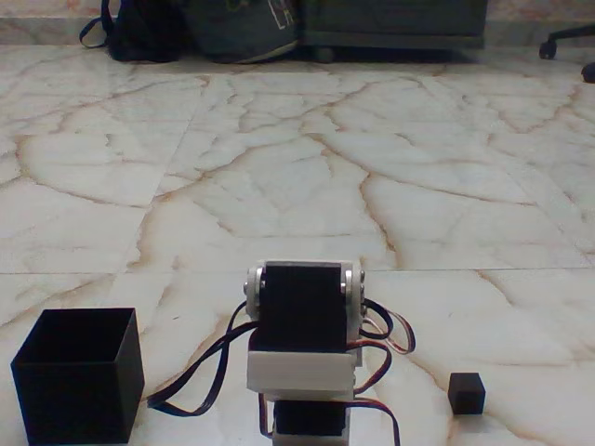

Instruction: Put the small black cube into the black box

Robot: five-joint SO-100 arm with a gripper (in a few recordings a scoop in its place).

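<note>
The black box [79, 398] stands open-topped on the marble floor at the lower left of the fixed view, and its hollow inside looks dark. The small black cube [466, 393] sits on the floor at the lower right, well apart from the box. Between them, at the bottom centre, rises the robot arm [302, 339]: a black servo block in white brackets with looping wires. The arm's body fills that spot and hides whatever lies behind it. The arm touches neither the cube nor the box.
Wires [200, 376] trail from the arm toward the box. Far back at the top lie dark bags [144, 28] and a low dark furniture base [390, 23]. A chair's wheeled foot [567, 39] shows at the top right. Wide marble floor stretches between.
</note>
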